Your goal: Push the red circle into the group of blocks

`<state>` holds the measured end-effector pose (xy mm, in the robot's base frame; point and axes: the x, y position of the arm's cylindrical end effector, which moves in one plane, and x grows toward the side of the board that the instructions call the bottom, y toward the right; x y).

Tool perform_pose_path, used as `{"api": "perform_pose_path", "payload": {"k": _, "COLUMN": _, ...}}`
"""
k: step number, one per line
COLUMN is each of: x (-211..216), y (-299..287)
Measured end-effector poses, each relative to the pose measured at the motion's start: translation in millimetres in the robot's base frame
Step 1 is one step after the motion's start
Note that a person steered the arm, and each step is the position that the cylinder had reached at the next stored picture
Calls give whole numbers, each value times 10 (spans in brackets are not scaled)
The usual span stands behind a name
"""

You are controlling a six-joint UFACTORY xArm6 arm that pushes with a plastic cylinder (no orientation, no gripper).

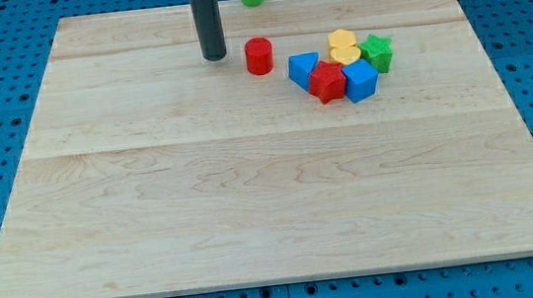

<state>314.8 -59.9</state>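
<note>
while my tip (214, 56) rests on the wooden board (251, 190) holding nothing, just left of the red circle (258, 57), the circle sits apart from the group: blue triangle (302, 69), red block (327, 81), blue block (361, 81), yellow heart (342, 46), green star (376, 52).

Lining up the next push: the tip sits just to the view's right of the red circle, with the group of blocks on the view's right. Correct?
Not quite. The camera view shows my tip just to the view's left of the red circle, not its right. The group of blocks is indeed on the view's right.
</note>
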Motion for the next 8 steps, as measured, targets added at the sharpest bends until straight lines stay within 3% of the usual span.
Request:
{"api": "perform_pose_path", "payload": {"k": 1, "x": 187, "y": 38}}
{"api": "perform_pose_path", "payload": {"k": 5, "x": -376, "y": 447}}
{"api": "perform_pose_path", "payload": {"k": 8, "x": -414, "y": 860}}
